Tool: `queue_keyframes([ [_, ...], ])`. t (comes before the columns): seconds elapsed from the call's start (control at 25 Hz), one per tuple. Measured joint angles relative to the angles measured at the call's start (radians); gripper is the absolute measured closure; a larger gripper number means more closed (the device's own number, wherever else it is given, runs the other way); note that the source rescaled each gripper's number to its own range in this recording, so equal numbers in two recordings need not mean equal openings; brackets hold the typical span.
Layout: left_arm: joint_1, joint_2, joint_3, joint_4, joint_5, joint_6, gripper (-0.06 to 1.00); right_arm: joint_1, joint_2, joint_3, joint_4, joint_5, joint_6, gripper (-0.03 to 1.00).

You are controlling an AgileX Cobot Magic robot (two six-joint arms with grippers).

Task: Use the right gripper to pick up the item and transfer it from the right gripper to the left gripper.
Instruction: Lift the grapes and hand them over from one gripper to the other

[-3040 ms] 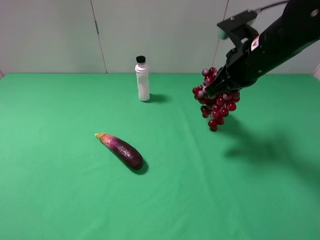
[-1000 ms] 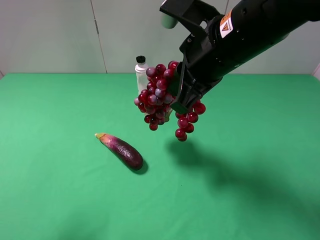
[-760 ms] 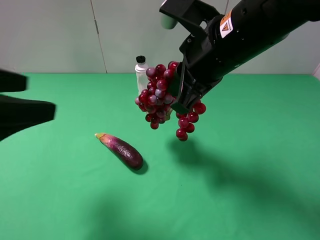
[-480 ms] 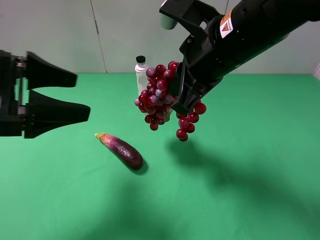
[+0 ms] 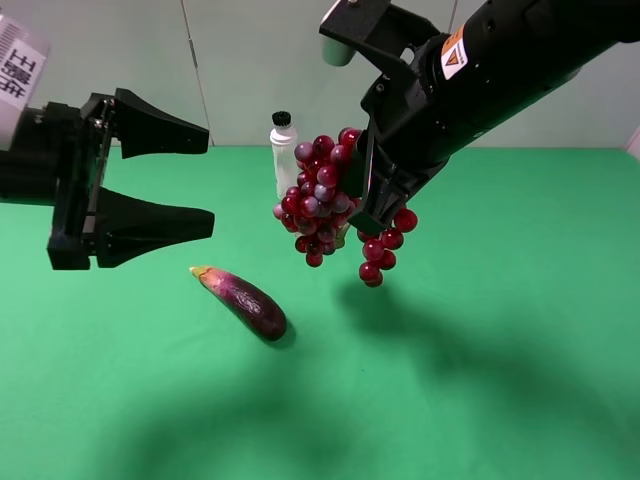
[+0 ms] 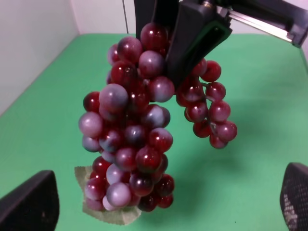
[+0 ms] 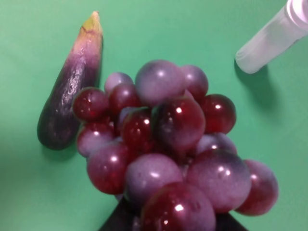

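Observation:
The bunch of dark red grapes [image 5: 322, 200] hangs in the air over the middle of the green table, held at its top by my right gripper [image 5: 365, 190], which is shut on it. The grapes fill the right wrist view [image 7: 168, 154] and hang in the left wrist view [image 6: 134, 125]. My left gripper [image 5: 205, 180] is open, its two black fingers [image 5: 165, 135] pointing at the grapes from the left, a short gap away. Its fingertips [image 6: 29, 202] show at both lower corners of the left wrist view.
A purple eggplant [image 5: 243, 300] lies on the green cloth [image 5: 480, 380] below and left of the grapes, also in the right wrist view [image 7: 72, 91]. A white bottle with a black cap [image 5: 284, 150] stands behind the grapes.
My left gripper has come in from the left edge and moved right and up toward the grapes, jaws open. The right gripper holds the grapes nearly still, having earlier carried them left from the right side.

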Motion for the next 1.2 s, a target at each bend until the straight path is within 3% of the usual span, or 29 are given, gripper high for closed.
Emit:
queue_keyframes([
  [0.36,-0.165,0.118,-0.070,-0.037,-0.059,0.061,0.09,0.000,0.000,0.000,0.000,0.001,-0.002,0.97],
  [0.6,-0.229,0.220,-0.123,-0.143,-0.083,0.132,0.09,0.000,0.000,0.000,0.000,0.001,-0.004,0.97],
  [0.76,-0.265,0.283,-0.155,-0.203,-0.097,0.176,0.09,0.000,0.000,0.000,0.003,0.001,-0.004,0.97],
  [1.2,-0.295,0.365,-0.219,-0.215,-0.174,0.212,0.09,0.000,0.000,0.000,0.003,0.003,-0.004,0.97],
])
